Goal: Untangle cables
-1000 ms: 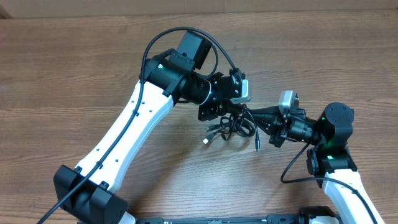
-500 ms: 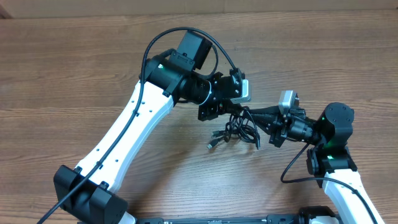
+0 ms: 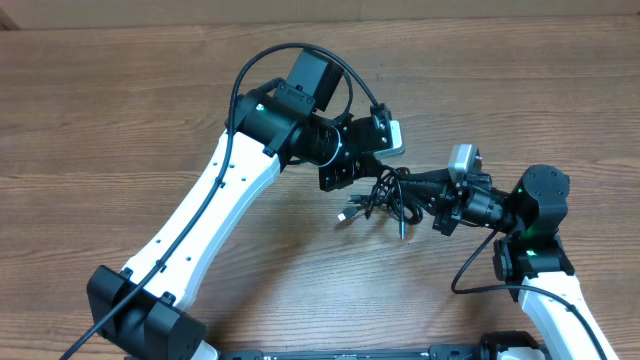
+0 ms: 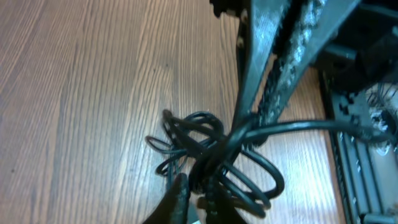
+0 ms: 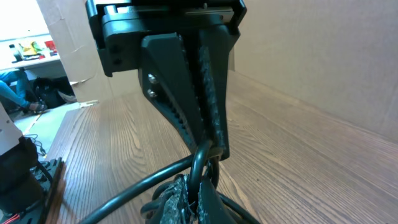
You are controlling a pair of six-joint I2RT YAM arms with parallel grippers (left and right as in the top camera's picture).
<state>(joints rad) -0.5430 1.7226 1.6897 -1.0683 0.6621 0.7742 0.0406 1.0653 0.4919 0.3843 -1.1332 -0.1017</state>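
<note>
The cables point(image 3: 386, 204) are a tangled bunch of thin black cords hanging between my two grippers above the wooden table point(image 3: 120, 120). A silver-tipped plug point(image 3: 344, 216) dangles at the bunch's left and another hangs below. My left gripper point(image 3: 372, 178) is shut on the top of the bunch. My right gripper point(image 3: 413, 188) is shut on a strand at its right side. In the left wrist view my fingers point(image 4: 196, 200) pinch the loops point(image 4: 205, 134), with the right fingers point(image 4: 273, 68) close above. In the right wrist view my fingers point(image 5: 189, 199) clamp a loop point(image 5: 143, 183) under the left fingers point(image 5: 205, 118).
The two grippers are nearly touching over the middle right of the table. The left arm's own thick black cable point(image 3: 290, 52) arcs over its wrist. A cardboard wall point(image 5: 311, 50) stands along the table's far edge.
The left gripper has shifted only slightly. The left plug has swung right and up, the lower one left. The right arm has barely moved.
</note>
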